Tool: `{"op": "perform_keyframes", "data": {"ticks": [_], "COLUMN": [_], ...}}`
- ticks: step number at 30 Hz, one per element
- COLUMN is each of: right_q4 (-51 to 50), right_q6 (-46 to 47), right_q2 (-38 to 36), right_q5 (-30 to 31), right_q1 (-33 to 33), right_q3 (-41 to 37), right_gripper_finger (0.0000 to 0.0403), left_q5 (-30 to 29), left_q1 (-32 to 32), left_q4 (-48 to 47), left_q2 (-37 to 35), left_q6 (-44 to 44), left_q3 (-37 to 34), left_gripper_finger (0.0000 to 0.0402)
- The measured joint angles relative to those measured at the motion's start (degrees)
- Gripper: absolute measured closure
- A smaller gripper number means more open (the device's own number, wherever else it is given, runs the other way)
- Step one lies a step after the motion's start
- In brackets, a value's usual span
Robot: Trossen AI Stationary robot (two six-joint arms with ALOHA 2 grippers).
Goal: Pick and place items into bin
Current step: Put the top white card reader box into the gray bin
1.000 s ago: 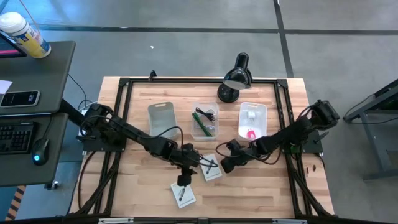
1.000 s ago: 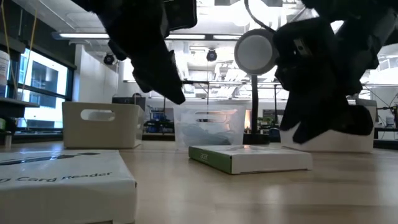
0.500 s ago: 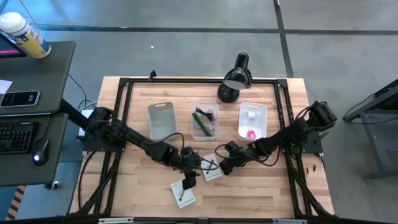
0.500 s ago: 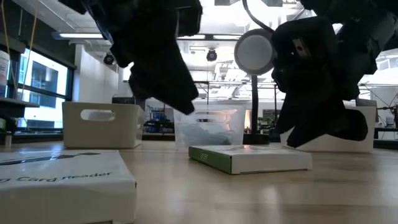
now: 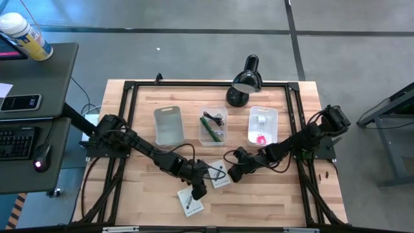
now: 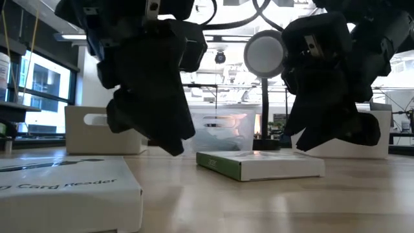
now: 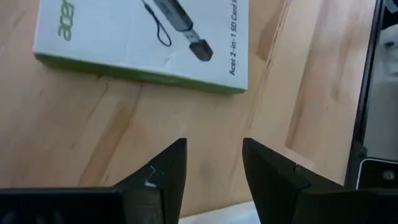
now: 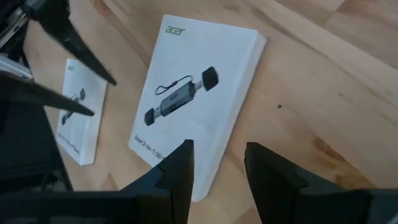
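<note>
Two white card boxes printed with a black card reader lie flat on the wooden table. One (image 5: 220, 176) (image 8: 199, 106) (image 7: 143, 37) (image 6: 259, 165) sits mid-table; the other (image 5: 190, 202) (image 8: 81, 121) (image 6: 65, 188) is closer to the near edge. My left gripper (image 5: 198, 189) (image 7: 214, 146) is open and hovers low over bare wood between the two boxes. My right gripper (image 5: 231, 172) (image 8: 217, 149) is open just right of the mid-table box, with its fingers over that box's edge. The clear bin (image 5: 213, 126) holds a green stick and a black cable. The white bin (image 5: 262, 124) holds a white block and a pink piece.
A third, greyish bin (image 5: 168, 124) stands left of the clear one. A black desk lamp (image 5: 244, 81) stands at the far edge behind the bins. A black frame (image 5: 129, 129) borders the table. Bare wood lies near the right and left near corners.
My left gripper has moved toward the near edge and come down, from beside the mid-table box to low over bare wood between the two boxes. My right gripper has shifted slightly left toward the mid-table box. Neither box has moved.
</note>
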Motion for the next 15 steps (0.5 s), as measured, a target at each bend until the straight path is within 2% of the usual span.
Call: {"op": "perform_keyframes", "data": {"ticks": [9,15], "right_q4": [1.4,1.4], "right_q6": [-0.4,-0.3], "right_q2": [0.0,0.0], "right_q5": [-1.5,-1.2], "right_q1": [-0.4,-0.4], "right_q3": [0.0,0.0], "right_gripper_finger": [0.0269,0.0269], "left_q5": [-5.1,-5.1], "left_q1": [0.1,0.0], "left_q4": [1.5,0.0], "left_q2": [0.0,0.0], "left_q6": [15.6,18.9], "left_q3": [0.0,0.0], "left_gripper_finger": [0.0259,0.0259]}}
